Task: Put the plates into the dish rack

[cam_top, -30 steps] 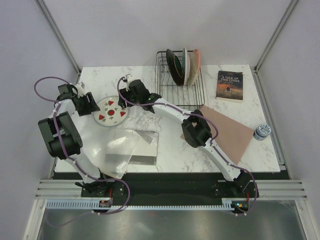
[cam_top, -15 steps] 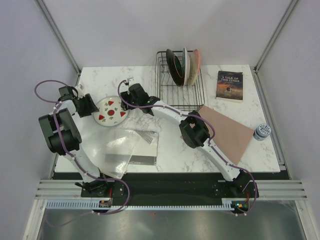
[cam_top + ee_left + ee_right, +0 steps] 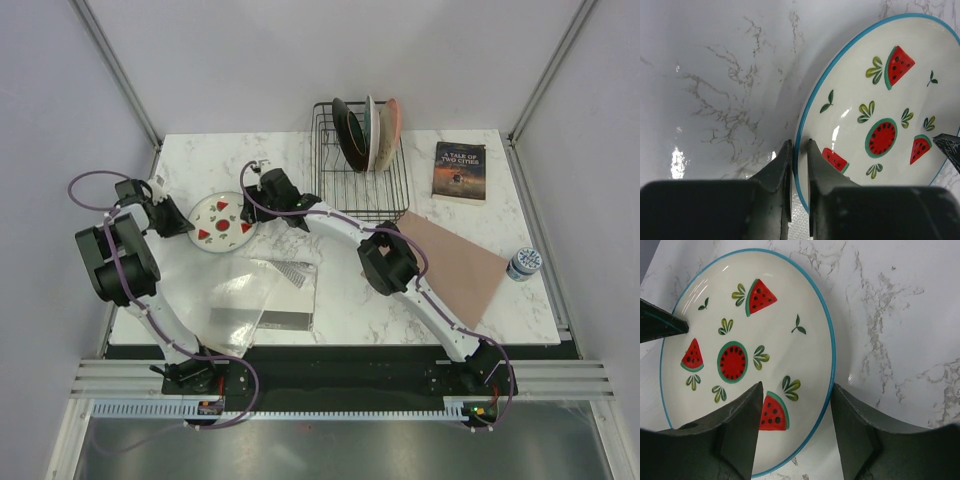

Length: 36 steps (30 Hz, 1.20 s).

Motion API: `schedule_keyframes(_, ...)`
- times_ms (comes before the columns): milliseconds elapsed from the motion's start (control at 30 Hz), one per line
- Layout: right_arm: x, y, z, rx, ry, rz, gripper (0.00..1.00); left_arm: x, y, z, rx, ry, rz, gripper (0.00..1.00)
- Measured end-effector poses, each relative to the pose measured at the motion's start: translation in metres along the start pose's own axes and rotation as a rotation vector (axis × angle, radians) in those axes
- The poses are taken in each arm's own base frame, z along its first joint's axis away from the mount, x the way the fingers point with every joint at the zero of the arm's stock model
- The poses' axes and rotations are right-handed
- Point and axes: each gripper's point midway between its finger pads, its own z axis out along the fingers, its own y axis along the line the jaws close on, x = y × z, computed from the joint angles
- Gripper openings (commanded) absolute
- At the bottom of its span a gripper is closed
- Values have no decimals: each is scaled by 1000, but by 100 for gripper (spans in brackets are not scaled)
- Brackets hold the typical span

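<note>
Top external view shows me the change: a second ago the left end effector (image 3: 180,222) stood spread beside the watermelon plate (image 3: 222,222), and now it is pinched shut on the plate's left rim, while the right end effector (image 3: 252,203) has barely moved at the plate's upper right edge. The left wrist view confirms it, with the blue rim running up between the two dark fingers (image 3: 782,172) low in the frame and hardly any gap left. I read that as the grasp being made, so the lift of this last plate can begin. It lies flat on the surface (image 3: 200,160), in the left part of the frame. The dish rack (image 3: 372,190) sits well apart at upper centre, with three plates (image 3: 368,132) already standing on edge at its far end. In the right wrist view that end effector is released, one finger over the plate's face and the other over bare marble, straddling the rim without touching it that I can see.
</note>
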Motion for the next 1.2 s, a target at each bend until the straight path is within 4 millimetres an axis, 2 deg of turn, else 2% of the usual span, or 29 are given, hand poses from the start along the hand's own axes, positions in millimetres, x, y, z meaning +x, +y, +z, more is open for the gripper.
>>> schedule_keyframes(100, -1, -3, 0, -12, 0, 12, 63, 1, -2, -1, 31, -3, -8, 3)
schedule_keyframes(233, -3, -6, 1, -18, -11, 13, 65, -2, -8, -9, 72, -25, -8, 2)
schedule_keyframes(433, -4, -4, 2, -42, -16, 12, 65, -18, -22, -37, 173, -126, 54, 2)
schedule_keyframes(667, 4, 12, 2, -148, 5, 8, 66, -28, -28, -69, 386, -227, 159, 2)
schedule_keyframes(800, 8, 19, 0, -203, 22, -21, 67, -27, -30, -74, 458, -246, 196, 2)
schedule_keyframes(933, 10, 18, -4, -249, 40, -70, 70, -26, -37, -78, 511, -264, 256, 2)
schedule_keyframes(1100, 6, 17, -19, -346, 54, -123, 64, -29, -45, -87, 561, -277, 348, 2)
schedule_keyframes(1200, -3, 26, -27, -437, 27, -132, 59, -35, -50, -94, 585, -291, 395, 2)
